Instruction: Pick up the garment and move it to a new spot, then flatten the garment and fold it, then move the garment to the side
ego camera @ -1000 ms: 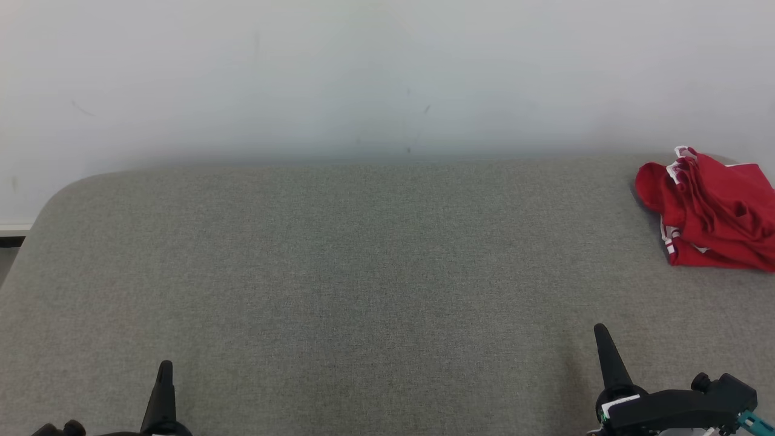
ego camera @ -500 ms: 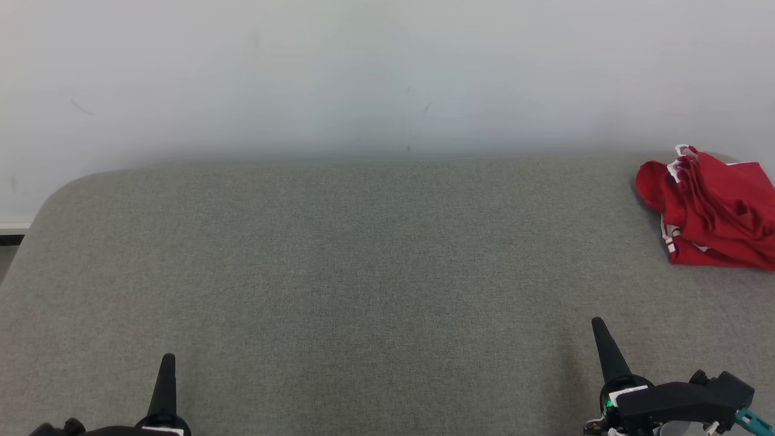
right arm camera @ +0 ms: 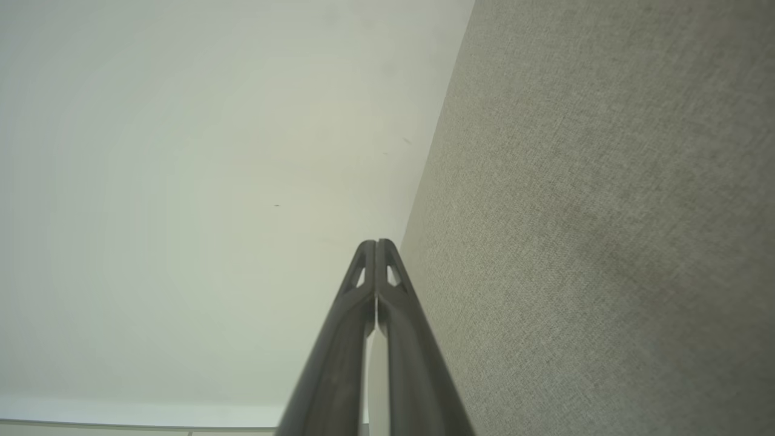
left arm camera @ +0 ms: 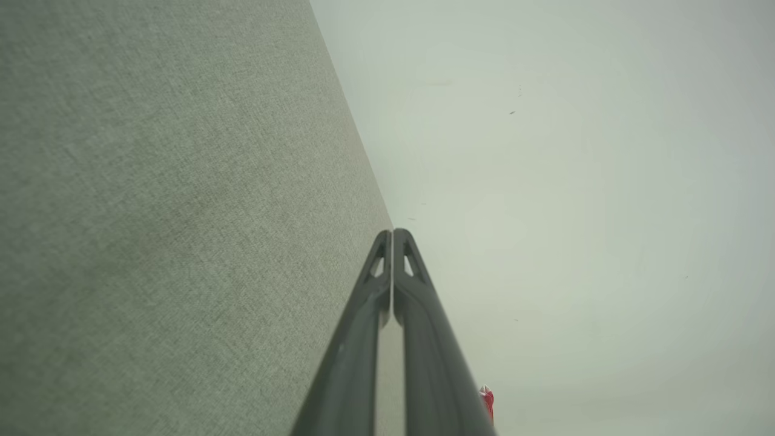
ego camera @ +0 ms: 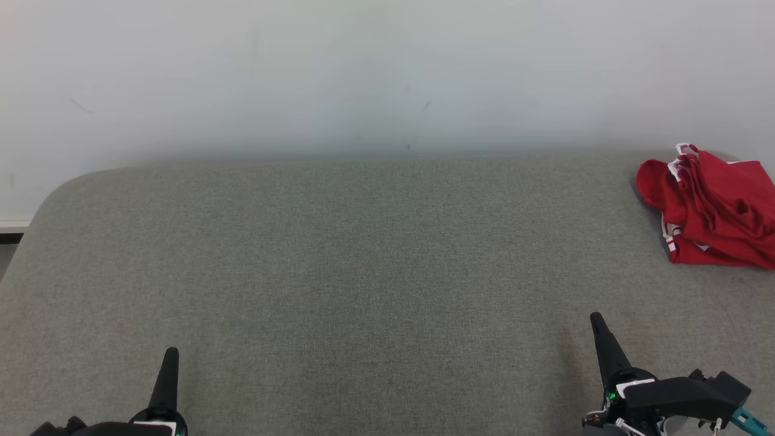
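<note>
with both the left gripper (ego camera: 171,352) and right gripper (ego camera: 596,317) pressed together, reaching the crumpled red garment with white trim (ego camera: 711,209) at the grey fabric surface (ego camera: 363,272)'s far right edge risks snagging only a loose fold.

Left claw (ego camera: 172,352) crept slightly forward, right claw (ego camera: 597,317) crept forward too

surface: grey woven fabric top (ego camera: 363,272), rounded far-left corner | behind: pale wall (ego camera: 363,72), faint marks, possibly scuffs
</note>
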Available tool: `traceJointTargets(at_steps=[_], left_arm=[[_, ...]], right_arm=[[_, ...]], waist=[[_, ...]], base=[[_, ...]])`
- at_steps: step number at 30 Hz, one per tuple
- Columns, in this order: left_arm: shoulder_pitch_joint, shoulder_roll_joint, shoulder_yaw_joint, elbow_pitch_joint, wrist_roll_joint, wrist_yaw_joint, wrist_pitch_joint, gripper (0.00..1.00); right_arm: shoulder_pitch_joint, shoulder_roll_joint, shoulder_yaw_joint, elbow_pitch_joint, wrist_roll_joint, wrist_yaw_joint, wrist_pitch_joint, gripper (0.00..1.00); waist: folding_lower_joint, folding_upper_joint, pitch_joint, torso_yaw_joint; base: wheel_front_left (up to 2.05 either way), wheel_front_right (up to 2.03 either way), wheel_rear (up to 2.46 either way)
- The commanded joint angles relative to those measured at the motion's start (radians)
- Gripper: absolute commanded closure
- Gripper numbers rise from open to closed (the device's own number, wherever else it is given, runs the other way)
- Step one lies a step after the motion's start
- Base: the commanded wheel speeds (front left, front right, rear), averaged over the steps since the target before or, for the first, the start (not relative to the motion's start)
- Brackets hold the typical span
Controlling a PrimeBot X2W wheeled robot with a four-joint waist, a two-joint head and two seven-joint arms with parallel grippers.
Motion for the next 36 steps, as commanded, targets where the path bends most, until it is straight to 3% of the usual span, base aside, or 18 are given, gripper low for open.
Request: traceJointTargets(at_steps=[1,36], left_arm=[[-0.020,-0.002,0.005,-0.002,-0.024,-0.003,0.006,1.00],[-0.050,-0.018,0.019,0.016,-0.258,-0.019,0.059,1.00]], right_arm=[[-0.015,0.006,-0.003,-0.002,0.022,-0.002,0.005,1.00],[-0.049,0.016,-0.019,0.024,0.250,-0.002,0.055,1.00]], waist=[[0.0000,0.0000,0.000,0.000],[0.0000,0.0000,0.010,-0.001]], base=[[0.00,0.00,0.00],[0.00,0.00,0.00]])
